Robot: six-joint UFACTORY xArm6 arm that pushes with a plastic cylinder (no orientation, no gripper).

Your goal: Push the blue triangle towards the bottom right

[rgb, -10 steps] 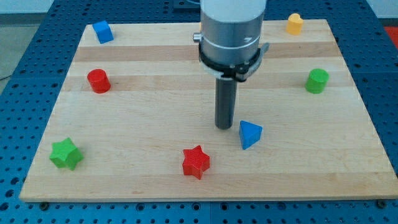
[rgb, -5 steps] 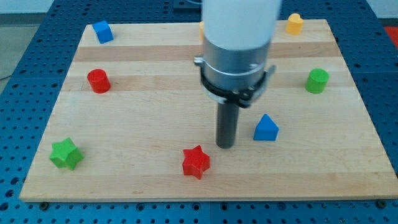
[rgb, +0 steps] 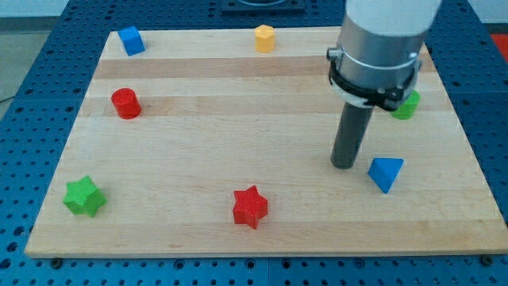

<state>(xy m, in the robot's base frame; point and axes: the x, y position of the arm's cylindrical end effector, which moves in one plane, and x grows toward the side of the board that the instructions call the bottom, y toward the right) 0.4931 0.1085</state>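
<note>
Currently, mid-push: my tip (rgb: 344, 164), a bare rod with no gripper, sits just upper-left of the blue triangle (rgb: 386, 172) near the worktop's (rgb: 198, 159) right edge; next, shove toward the bottom-right corner.

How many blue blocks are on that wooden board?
2. A blue cube sits at the view's top left corner; a blue triangle lies at the lower right, just right of my tip. The arm could hide others.
</note>
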